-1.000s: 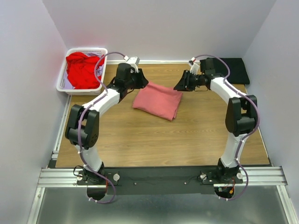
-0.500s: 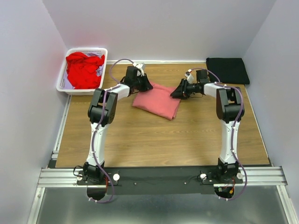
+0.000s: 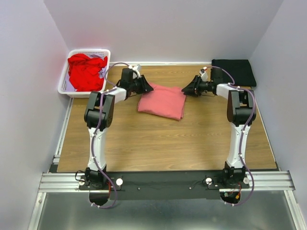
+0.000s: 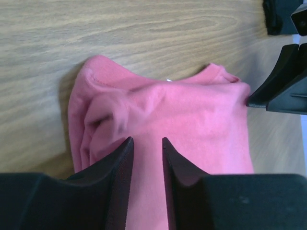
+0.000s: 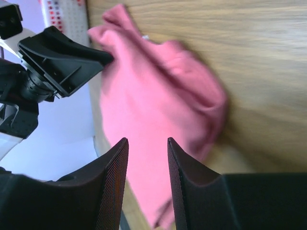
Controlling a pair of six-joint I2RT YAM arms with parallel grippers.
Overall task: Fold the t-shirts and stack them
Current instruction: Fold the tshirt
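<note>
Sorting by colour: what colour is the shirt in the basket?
Bright red t-shirt; top external view shows it best.

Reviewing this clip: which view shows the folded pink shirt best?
Top external: the pink shirt lies in frame with nearly its whole outline visible. The left wrist view shows mainly its collar end; the right wrist view shows a blurred part.

Soft cloth shirt; matt wood table

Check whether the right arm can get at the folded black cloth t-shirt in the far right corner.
Probably yes. The folded black cloth t-shirt lies uncovered just behind that arm's wrist. The right gripper points at the salmon-pink folded t-shirt, so it would need to turn back.
</note>
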